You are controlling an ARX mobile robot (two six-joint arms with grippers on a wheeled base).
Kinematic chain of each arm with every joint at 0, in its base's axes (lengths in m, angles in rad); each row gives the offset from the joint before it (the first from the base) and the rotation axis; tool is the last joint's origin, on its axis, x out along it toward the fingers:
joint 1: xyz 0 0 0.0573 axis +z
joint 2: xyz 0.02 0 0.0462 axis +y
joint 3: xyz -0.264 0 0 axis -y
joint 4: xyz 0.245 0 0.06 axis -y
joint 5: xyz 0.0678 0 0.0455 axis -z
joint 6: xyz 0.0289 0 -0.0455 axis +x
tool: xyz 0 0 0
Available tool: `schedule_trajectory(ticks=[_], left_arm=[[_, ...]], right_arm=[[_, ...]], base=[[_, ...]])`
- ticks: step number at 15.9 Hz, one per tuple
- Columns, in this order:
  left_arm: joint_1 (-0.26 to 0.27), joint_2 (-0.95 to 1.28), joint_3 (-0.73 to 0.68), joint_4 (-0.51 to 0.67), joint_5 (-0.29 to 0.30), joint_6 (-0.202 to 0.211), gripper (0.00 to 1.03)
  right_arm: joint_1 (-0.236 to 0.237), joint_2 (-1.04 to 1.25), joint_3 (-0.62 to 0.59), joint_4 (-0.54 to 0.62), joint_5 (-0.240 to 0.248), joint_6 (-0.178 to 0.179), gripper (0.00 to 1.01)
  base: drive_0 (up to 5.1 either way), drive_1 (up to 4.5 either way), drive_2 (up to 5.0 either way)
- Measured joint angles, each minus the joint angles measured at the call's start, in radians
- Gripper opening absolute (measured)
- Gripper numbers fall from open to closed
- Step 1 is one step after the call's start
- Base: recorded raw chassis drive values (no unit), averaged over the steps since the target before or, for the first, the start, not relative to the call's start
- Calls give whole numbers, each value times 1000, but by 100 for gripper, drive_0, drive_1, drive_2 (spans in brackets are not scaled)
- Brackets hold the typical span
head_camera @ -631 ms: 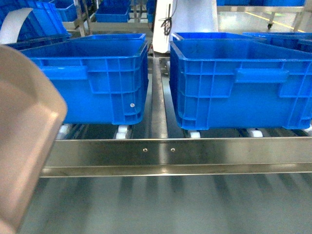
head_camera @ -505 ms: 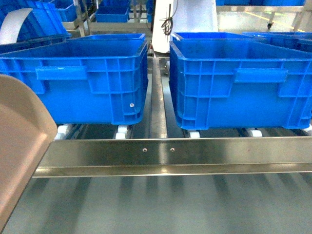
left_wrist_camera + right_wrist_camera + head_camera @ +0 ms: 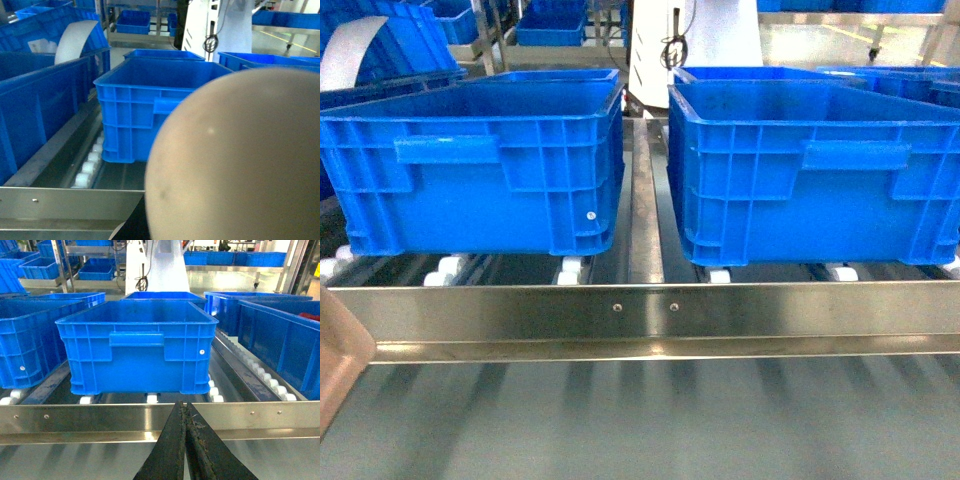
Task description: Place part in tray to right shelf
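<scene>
The cream-beige tray (image 3: 235, 160) fills the right half of the left wrist view, held up close to the camera. Only its corner (image 3: 334, 352) shows at the head view's lower left edge. My left gripper is hidden behind the tray and holds it in the air. The part is out of view in every frame. The right shelf's shiny front rail (image 3: 650, 312) runs across in front of me, with white rollers (image 3: 572, 270) behind it. My right gripper (image 3: 184, 407) is shut and empty, its tips over the rail (image 3: 100, 416).
Two large blue crates (image 3: 490, 160) (image 3: 810, 160) stand side by side on the shelf rollers, with a steel divider (image 3: 642, 210) between them. More blue crates (image 3: 35, 100) sit on the left and further back (image 3: 280, 330). A white machine column (image 3: 695, 40) stands behind.
The tray has dropped down and to the left in the head view, from covering the lower left quarter to showing just a corner. The crates and shelf have not moved.
</scene>
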Motion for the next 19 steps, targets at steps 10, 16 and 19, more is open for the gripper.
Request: schedule_trajectory(ticks=[10, 16, 19], left_arm=[[-3, -292, -126, -151, 2, 0, 13], [-3, -477, -126, -330, 5, 0, 13], [-3, -539, -126, -391, 5, 0, 13]], right_arm=[[0, -277, -37, -274, -1, 1, 2], [0, -316, -37, -271, 0, 4, 2], [0, -316, -37, -271, 0, 4, 2]], base=[[0, 0, 0], [0, 0, 0], [0, 0, 0]])
